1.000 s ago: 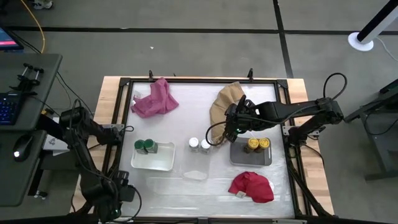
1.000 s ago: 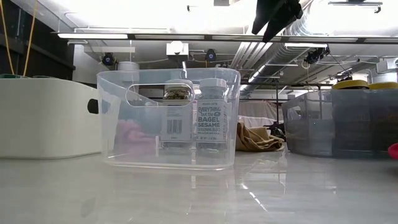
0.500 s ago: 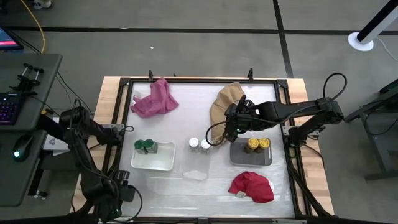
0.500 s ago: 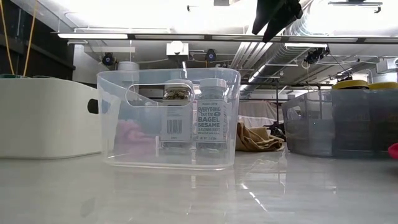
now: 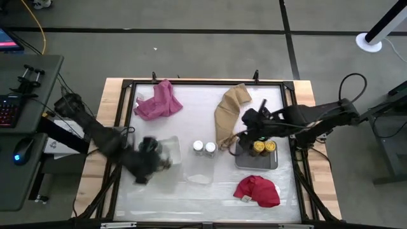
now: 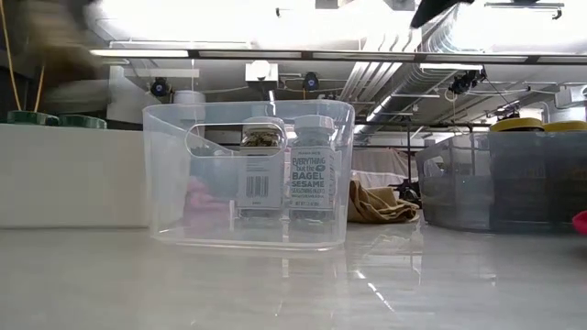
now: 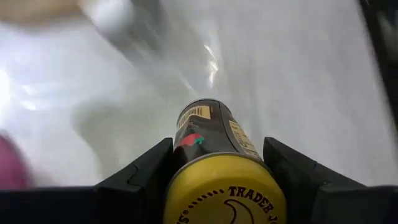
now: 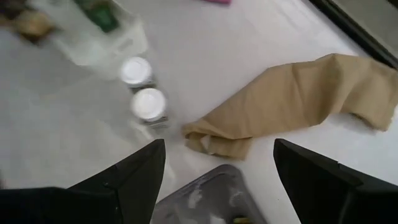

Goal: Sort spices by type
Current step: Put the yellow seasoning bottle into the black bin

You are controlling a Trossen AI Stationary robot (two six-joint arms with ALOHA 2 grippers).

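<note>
My left gripper [image 5: 152, 160] shows blurred over the white tray [image 5: 166, 166], and in its wrist view it [image 7: 221, 168] is shut on a yellow-lidded amber jar [image 7: 214, 149]. Two green lids [image 6: 23, 117] rise above the white tray's rim. Two white-lidded clear jars [image 5: 203, 148] [image 8: 148, 104] stand upright in the clear tray. Two yellow-lidded jars [image 5: 264, 147] stand in the grey tray [image 5: 245, 159]. My right gripper [image 5: 251, 130] [image 8: 214, 180] is open above the grey tray's far left corner, beside the tan cloth [image 5: 230, 111]. My left gripper pinches the yellow-lidded jar between its two fingers [image 7: 146, 174], on the side wall just behind the lid [image 7: 186, 140]. The jar lies along the fingers, its yellow lid [image 7: 224, 196] toward the wrist and its base pointing away. Whether it is lifted clear, I cannot tell.
A pink cloth [image 5: 159, 102] lies at the far left and a red cloth [image 5: 257, 191] at the near right. A clear tray [image 6: 248, 174] [image 5: 199, 179] sits near the middle, with the white-lidded jars inside it. A black frame [image 5: 191, 82] runs around the table.
My left arm has swung fast from the table's left edge in over the white tray; it is blurred now. My right gripper has moved toward the table's right edge, off the tan cloth, to the grey tray's far left corner. In the low view green lids now show above the white tray.
</note>
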